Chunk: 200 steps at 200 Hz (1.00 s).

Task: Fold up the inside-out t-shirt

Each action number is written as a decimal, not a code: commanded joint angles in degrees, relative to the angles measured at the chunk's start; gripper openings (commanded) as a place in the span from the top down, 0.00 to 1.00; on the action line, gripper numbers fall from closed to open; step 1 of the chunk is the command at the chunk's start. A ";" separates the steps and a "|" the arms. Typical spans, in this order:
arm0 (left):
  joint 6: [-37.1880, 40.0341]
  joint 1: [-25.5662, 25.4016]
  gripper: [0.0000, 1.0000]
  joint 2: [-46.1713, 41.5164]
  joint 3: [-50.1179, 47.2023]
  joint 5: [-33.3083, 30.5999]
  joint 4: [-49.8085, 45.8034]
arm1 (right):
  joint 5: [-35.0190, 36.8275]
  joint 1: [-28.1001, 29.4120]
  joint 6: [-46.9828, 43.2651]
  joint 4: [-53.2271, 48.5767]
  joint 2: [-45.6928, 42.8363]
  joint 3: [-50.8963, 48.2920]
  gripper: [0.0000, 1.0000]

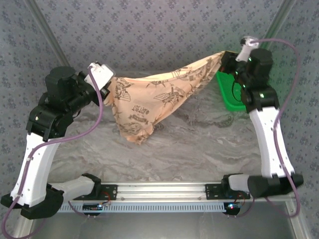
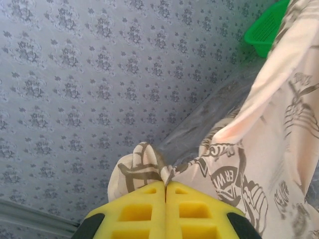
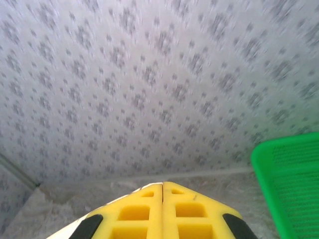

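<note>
Yellow fingers (image 2: 134, 211) of the left gripper (image 2: 165, 185) are seen pressed together on a bunched edge of the inside-out t-shirt (image 2: 269, 149). The right gripper (image 3: 163, 185) is likewise closed, and in the top view the cloth is seen to run up into it, so a hold on that end is judged. The shirt is held aloft and stretched between the two, sagging in a pouch over the left middle of the marbled table (image 1: 199, 144) — whether its lowest fold touches the surface cannot be told. The step in hand is judged to be the spreading-out before any fold is made. Next, the garment would need to be lowered and laid flat under even tension, clear of the green basket (image 1: 227, 97) at the far right. The left arm is bent at the elbow with its wrist turned rightward; the right arm is raised nearly upright — its wrist about as high but farther away.
</note>
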 commanded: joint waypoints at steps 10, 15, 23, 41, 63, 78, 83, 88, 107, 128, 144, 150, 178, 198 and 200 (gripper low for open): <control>3.31 0.74 1.00 -1.66 0.21 3.59 1.17 | 8.34 0.81 1.13 1.56 -11.32 -6.99 1.00; 3.28 0.76 1.00 -1.88 -0.44 3.86 1.55 | 9.07 0.87 1.20 1.06 -12.67 -7.92 1.00; 3.31 0.89 1.00 -2.10 -1.67 4.23 2.23 | 9.98 0.93 1.33 0.20 -14.35 -9.33 1.00; 2.11 1.17 1.00 -2.27 -5.08 2.19 6.04 | 6.87 0.96 -0.60 0.01 -16.89 -12.95 1.00; -0.16 2.27 1.00 -0.43 -7.70 -3.81 12.30 | -2.09 1.21 -3.56 2.77 -15.34 -16.64 1.00; 0.23 3.16 1.00 2.85 -5.76 -1.27 11.99 | -4.82 1.55 -3.81 3.10 -10.75 -16.64 1.00; 0.70 3.36 1.00 4.18 -4.96 -0.02 11.79 | -5.12 1.58 -3.49 3.27 -8.95 -16.33 1.00; 1.38 3.54 1.00 5.60 -4.08 0.98 11.79 | -5.21 1.51 -3.21 3.72 -7.07 -15.89 1.00; 3.84 4.86 1.00 11.49 -0.34 1.91 13.11 | -4.34 1.33 -3.76 7.26 0.06 -13.23 1.00; 3.77 7.99 1.00 19.38 7.30 2.73 11.72 | -0.76 -0.02 -2.02 10.49 7.68 -7.59 1.00; 3.49 9.19 1.00 23.94 15.48 2.96 9.74 | -2.18 -1.47 -0.16 12.70 11.28 -3.97 1.00; 3.58 9.30 1.00 25.07 18.08 3.03 8.69 | -2.45 -1.74 0.18 12.64 11.67 -2.49 1.00; 5.06 9.28 1.00 24.52 24.03 6.34 5.42 | -1.35 -1.93 -0.46 9.89 8.97 0.12 1.00; 6.99 9.20 1.00 20.32 22.46 10.89 4.19 | -1.45 -1.48 -1.17 7.71 3.64 -2.60 1.00; 7.08 9.15 1.00 19.84 22.05 11.27 4.15 | -1.44 -1.38 -1.25 7.55 2.90 -3.03 1.00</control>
